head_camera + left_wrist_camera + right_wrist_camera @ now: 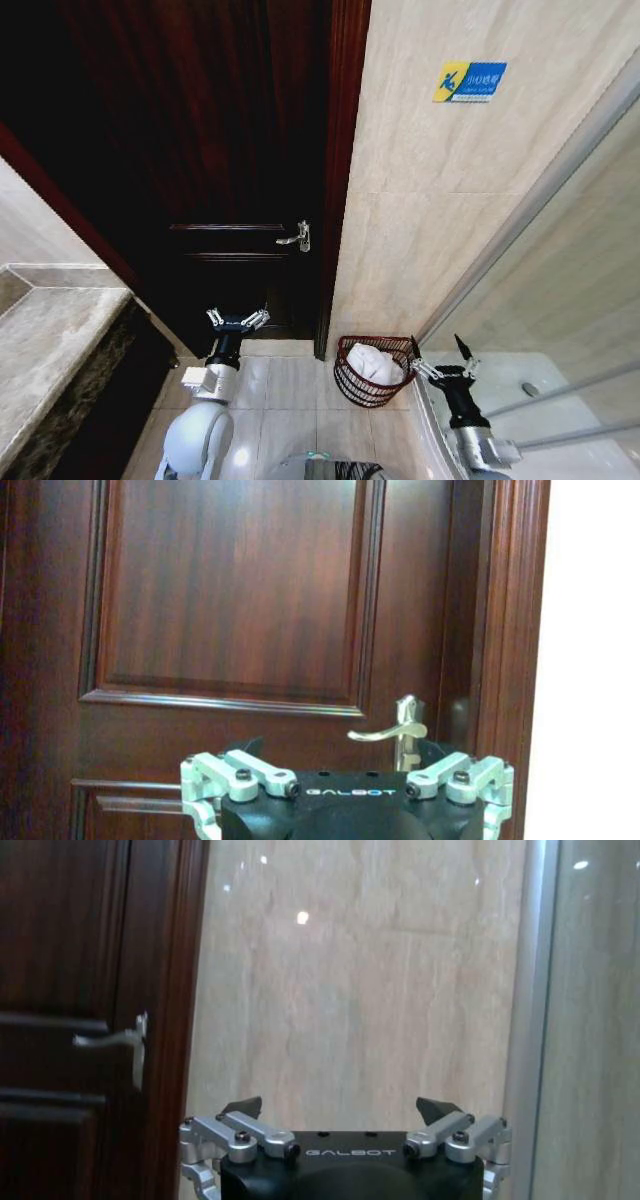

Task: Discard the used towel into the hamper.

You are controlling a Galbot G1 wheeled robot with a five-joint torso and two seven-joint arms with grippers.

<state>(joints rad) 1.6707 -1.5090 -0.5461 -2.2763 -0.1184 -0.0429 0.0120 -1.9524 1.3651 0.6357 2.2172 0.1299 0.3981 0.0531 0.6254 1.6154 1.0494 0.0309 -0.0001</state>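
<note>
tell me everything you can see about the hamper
The hamper is a small round basket of dark red-brown wire with open ribs, wider at the rim. It stands upright on the pale tiled floor against the beige wall, beside the dark wooden door. White towels lie bunched inside it.

Glossy dark wood door (230, 150), polished stone wall tiles (440, 200), wire hamper (372, 385) holding soft white cloth (375, 364).

1. A bathroom, seemingly in a home or hotel; beige marble-look tile wall (420, 190) and pale glossy floor tiles (290, 400)
2. Dark wooden door (230, 150) with a silver lever handle (296, 237)
3. Glass shower screen (570, 270) in a metal frame
4. Stone worktop (45, 340) on the left
5. Wire hamper (372, 372) holding white towels (375, 364)
</note>
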